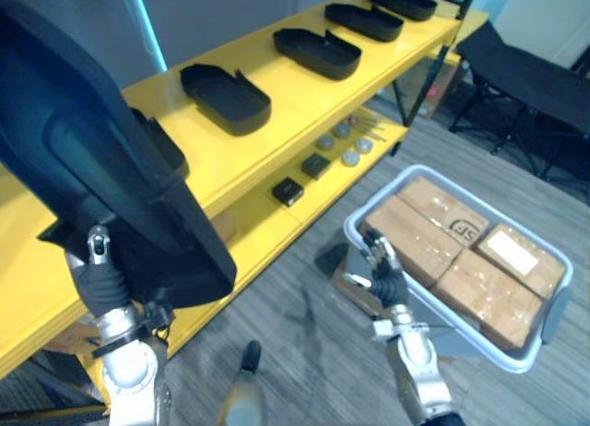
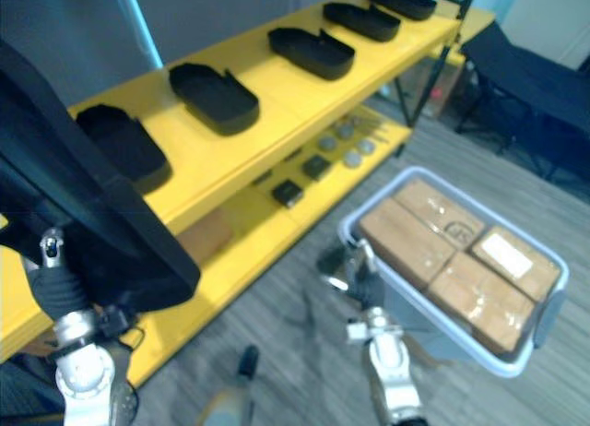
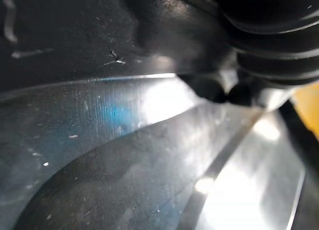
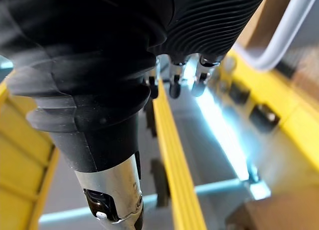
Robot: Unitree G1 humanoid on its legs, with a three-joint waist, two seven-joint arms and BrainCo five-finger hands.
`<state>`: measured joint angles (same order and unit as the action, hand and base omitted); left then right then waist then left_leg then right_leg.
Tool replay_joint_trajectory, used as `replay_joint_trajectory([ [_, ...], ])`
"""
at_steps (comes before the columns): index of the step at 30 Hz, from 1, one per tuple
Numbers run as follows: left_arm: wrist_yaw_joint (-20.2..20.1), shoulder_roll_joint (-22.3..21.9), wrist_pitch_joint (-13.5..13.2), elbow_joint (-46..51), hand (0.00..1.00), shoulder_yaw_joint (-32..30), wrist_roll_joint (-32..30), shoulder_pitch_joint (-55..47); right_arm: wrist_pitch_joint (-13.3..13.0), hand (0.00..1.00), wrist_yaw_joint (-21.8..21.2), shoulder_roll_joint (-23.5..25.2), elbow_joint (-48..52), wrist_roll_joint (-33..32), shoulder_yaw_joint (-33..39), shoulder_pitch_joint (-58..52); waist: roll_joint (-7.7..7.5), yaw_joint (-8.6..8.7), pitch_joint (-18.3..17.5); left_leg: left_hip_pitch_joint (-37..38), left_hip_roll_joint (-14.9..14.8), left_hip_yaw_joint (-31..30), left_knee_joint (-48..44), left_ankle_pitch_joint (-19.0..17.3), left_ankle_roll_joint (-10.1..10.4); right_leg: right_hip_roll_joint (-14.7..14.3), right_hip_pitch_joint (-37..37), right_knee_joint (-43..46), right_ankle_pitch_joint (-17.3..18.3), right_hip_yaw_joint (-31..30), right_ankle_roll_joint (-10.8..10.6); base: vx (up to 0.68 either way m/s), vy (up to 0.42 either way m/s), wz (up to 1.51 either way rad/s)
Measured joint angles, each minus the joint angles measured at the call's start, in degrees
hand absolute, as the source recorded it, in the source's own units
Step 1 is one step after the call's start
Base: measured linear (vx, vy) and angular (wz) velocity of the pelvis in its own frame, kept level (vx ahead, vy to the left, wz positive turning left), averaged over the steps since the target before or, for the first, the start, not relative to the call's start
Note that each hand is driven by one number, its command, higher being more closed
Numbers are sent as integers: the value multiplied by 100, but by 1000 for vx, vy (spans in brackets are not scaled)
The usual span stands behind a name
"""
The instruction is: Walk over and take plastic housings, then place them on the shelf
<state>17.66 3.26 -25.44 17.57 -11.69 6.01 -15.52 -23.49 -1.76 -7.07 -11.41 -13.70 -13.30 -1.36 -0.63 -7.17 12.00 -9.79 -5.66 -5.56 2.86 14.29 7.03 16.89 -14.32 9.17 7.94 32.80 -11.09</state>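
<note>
Raises one big black plastic housing (image 1: 92,149) on the left hand (image 1: 100,274), up over the near end of the yellow shelf (image 1: 295,99) and close to the head camera. Presses its glossy dark surface right up against the left wrist camera. Cannot tell whether the left hand is clamped on the housing or only propped beneath it (everything past the ribbed wrist cover sits behind the shell).

Holds the right hand (image 1: 383,265) out on the aisle side of the shelf, about level with the shelf's top board and well apart from it. Fingers (image 1: 378,251) fully spread, pointing upward, nothing in them.

Along the shelf's top board, a row of black housings (image 1: 226,99) laid flat one after another, from just behind the raised housing to the shelf's far end.

On the shelf's lower board, about midway along: small black blocks (image 1: 288,192), and a little farther along, grey round pieces (image 1: 350,154).

On the aisle side of the shelf, just beside the right hand: a pale bin (image 1: 353,228) packed with cardboard boxes (image 1: 484,292). Cannot tell whether hand and bin touch.

Past the shelf's far end, a black folding frame (image 1: 525,76) on the grey plank floor (image 1: 304,297)
</note>
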Motion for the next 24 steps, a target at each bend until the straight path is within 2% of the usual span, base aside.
replay_joint_trajectory([
  [1,19,-35,1,-3,100,66,32,-89,64,0,-76,-21,0,-1,-48,-13,35,-6,19,-5,-49,23,-56,0,1,-50,-24,-38,186,-16,-30,-126,-62,-1],
  [2,20,-84,4,-50,100,120,46,-159,132,0,-114,-66,2,-1,-95,-57,155,29,79,-3,-139,-6,-76,16,19,-160,-85,-75,258,-9,-146,-150,-62,3],
  [3,17,-121,17,-69,100,158,39,-192,145,0,-146,-87,1,-1,-97,-122,209,32,90,-4,-189,-13,-93,0,-12,-210,-85,-58,294,-1,-123,-189,-45,15],
  [4,22,-195,19,-69,100,180,40,-312,167,0,-220,-109,2,-1,-127,-262,253,44,112,-23,-242,70,-159,-125,-170,-255,-124,-46,314,24,-140,-160,-11,12],
  [6,113,-203,15,-68,100,171,22,-449,180,0,-299,-196,2,-5,-230,-385,269,91,102,-37,-315,376,-155,-190,-259,-270,-180,-54,318,120,-145,-123,4,28],
  [8,248,-205,11,-67,100,129,4,-490,176,0,-340,-202,10,-10,-294,-390,256,104,100,-87,-318,614,-156,-188,-255,-232,-206,-104,318,194,-145,-57,36,29],
  [11,398,-199,-37,105,100,-124,-55,-469,119,0,-335,-60,105,-10,-382,-373,112,71,53,-238,-115,768,-292,-94,-128,-122,-304,-307,308,206,-129,44,73,28],
  [12,462,-187,-42,217,100,-258,-137,-387,74,0,-322,23,196,-12,-413,-359,-29,14,47,-258,56,791,-348,-96,-128,20,-339,-310,334,209,-68,106,91,32],
  [13,475,-183,-54,316,100,-375,-216,-278,-17,0,-309,79,212,-12,-435,-305,-138,-17,32,-257,223,793,-364,-165,-192,132,-373,-257,377,273,347,122,91,33],
  [14,476,-179,-57,392,100,-405,-230,-229,-55,0,-308,125,215,-12,-441,-266,-182,-19,19,-257,306,782,-385,-221,-211,186,-409,-168,322,303,557,144,93,44],
  [16,511,-132,-88,536,100,-406,-507,21,-131,0,-309,67,220,-17,-438,-80,-79,-6,-10,-182,381,603,-541,-434,-301,474,-98,976,-241,99,798,127,150,43],
  [17,523,-75,-87,592,100,-410,-578,70,-161,0,-312,71,220,-12,-448,-20,-86,-16,-12,-98,402,593,-535,-499,-327,580,23,1319,-406,-53,871,117,202,22],
  [19,600,142,-77,661,100,-459,-683,217,-291,0,-331,143,218,-12,-526,233,-147,-17,-43,189,487,597,-510,-730,-471,849,434,2197,-1372,-612,901,212,187,5],
  [20,639,162,-64,663,100,-488,-706,234,-309,0,-339,154,209,-14,-564,295,-138,-2,-57,242,444,564,-499,-782,-509,866,528,2357,-1409,-724,872,258,86,0],
  [21,732,221,-15,644,100,-512,-704,298,-318,0,-361,219,194,-16,-652,418,-87,32,-41,324,394,462,-475,-863,-602,794,782,2733,-623,-859,783,176,5,3],
  [22,836,242,54,583,100,-525,-699,413,-317,0,-388,236,190,-20,-805,512,-62,30,-36,444,310,413,-427,-910,-638,578,1021,2871,116,-907,797,200,6,12],
  [23,860,258,76,539,100,-521,-692,496,-317,0,-441,243,190,-19,-906,566,-24,41,-25,511,241,326,-431,-963,-631,352,1093,2652,372,-907,827,139,11,24],
  [24,859,279,93,514,100,-520,-691,555,-317,0,-451,243,191,-20,-975,596,-14,70,-31,540,202,249,-433,-989,-630,202,1129,2435,473,-916,855,164,-16,58],
])
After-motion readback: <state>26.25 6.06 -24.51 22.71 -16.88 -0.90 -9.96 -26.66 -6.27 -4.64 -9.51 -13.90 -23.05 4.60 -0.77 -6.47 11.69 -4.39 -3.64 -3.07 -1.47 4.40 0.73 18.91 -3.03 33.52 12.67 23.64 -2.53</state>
